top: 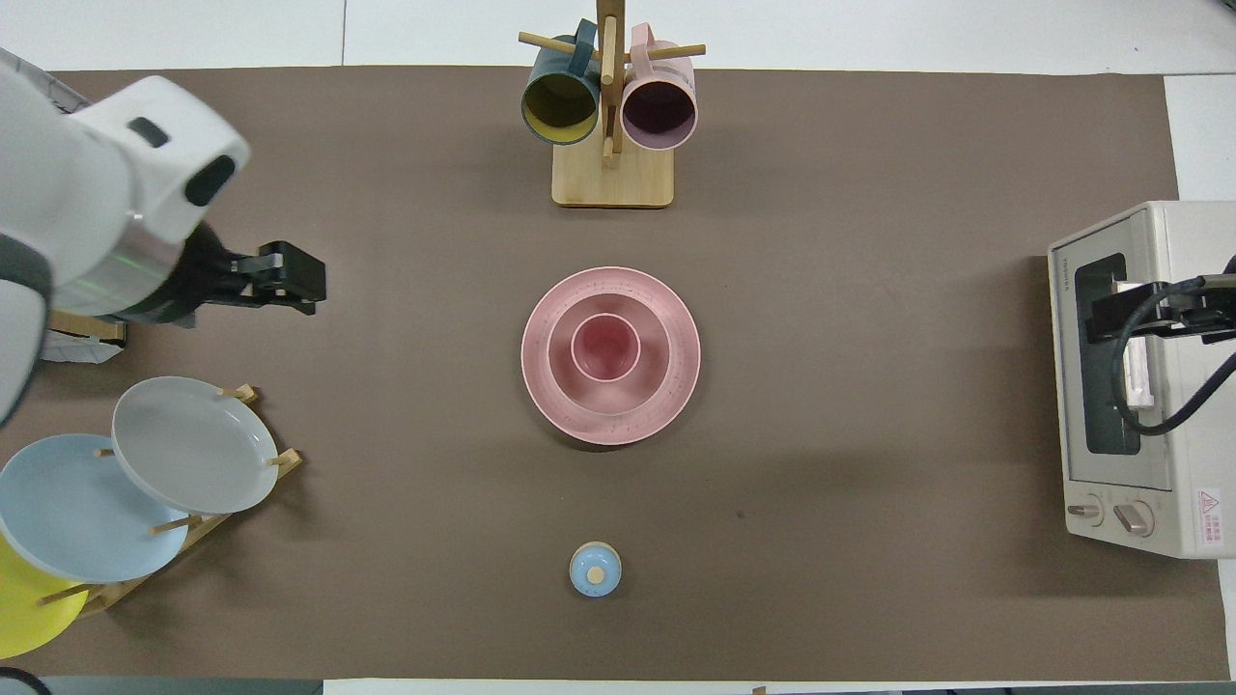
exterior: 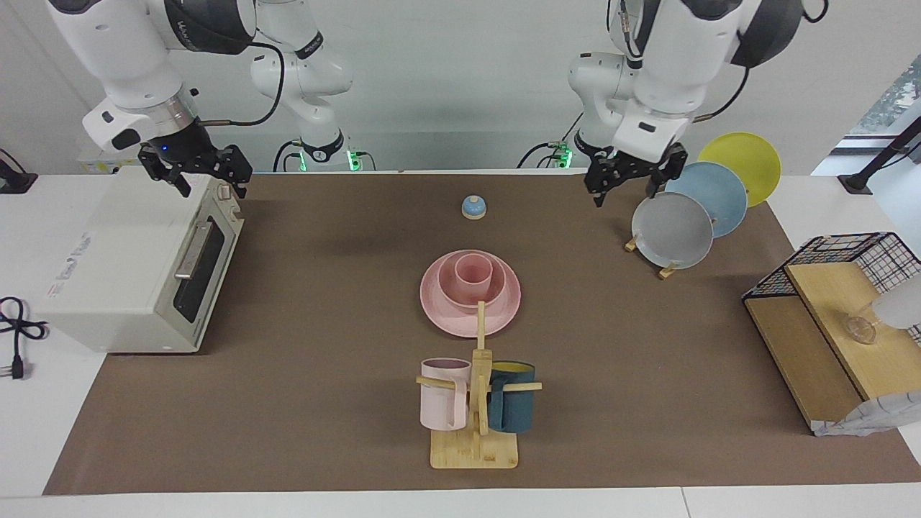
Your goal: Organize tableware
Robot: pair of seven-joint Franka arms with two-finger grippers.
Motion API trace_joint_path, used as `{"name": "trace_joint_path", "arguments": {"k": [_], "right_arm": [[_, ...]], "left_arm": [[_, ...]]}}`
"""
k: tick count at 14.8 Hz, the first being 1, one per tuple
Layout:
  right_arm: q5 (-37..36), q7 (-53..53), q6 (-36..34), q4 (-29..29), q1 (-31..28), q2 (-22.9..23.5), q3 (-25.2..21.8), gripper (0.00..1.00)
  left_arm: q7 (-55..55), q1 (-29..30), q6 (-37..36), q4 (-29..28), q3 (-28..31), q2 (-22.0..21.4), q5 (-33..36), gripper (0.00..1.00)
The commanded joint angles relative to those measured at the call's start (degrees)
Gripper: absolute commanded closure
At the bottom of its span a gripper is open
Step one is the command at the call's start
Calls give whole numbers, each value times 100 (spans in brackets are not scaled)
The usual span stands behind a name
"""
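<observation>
The matte pink set stands stacked at the middle of the mat. The wide plate (exterior: 435,306) (top: 536,357) lies flat, the bowl (exterior: 496,291) (top: 560,372) sits on it, and the small cup (exterior: 473,272) (top: 605,347) stands upright in the bowl. My left gripper (exterior: 624,194) (top: 314,290) is open and empty, raised over the mat beside the plate rack. My right gripper (exterior: 211,188) (top: 1096,323) is open and empty, raised over the toaster oven. Neither gripper touches the set.
A wooden mug tree (exterior: 475,403) with a pale pink and a dark teal mug stands farther from the robots than the set. A small blue bell (exterior: 473,207) lies nearer. A toaster oven (exterior: 137,266), a rack of grey, blue and yellow plates (exterior: 673,230) and a wire-and-wood shelf (exterior: 827,316) stand at the table's ends.
</observation>
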Motion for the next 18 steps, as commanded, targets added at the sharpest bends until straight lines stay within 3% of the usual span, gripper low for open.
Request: {"name": "trace_joint_path", "arguments": {"k": [1, 5, 13, 18], "right_arm": [[142, -170, -40, -20, -50, -40, 14, 0], [142, -170, -40, -29, -32, -49, 31, 0], [72, -179, -13, -29, -23, -49, 67, 0], [80, -179, 4, -28, -14, -48, 84, 0]], "left_arm": [[928, 600, -48, -471, -60, -361, -188, 0], [1371, 927, 627, -1332, -51, -757, -198, 0], [1222, 1068, 603, -1096, -60, -687, -444, 0], [1230, 769, 330, -1008, -69, -757, -444, 0]]}}
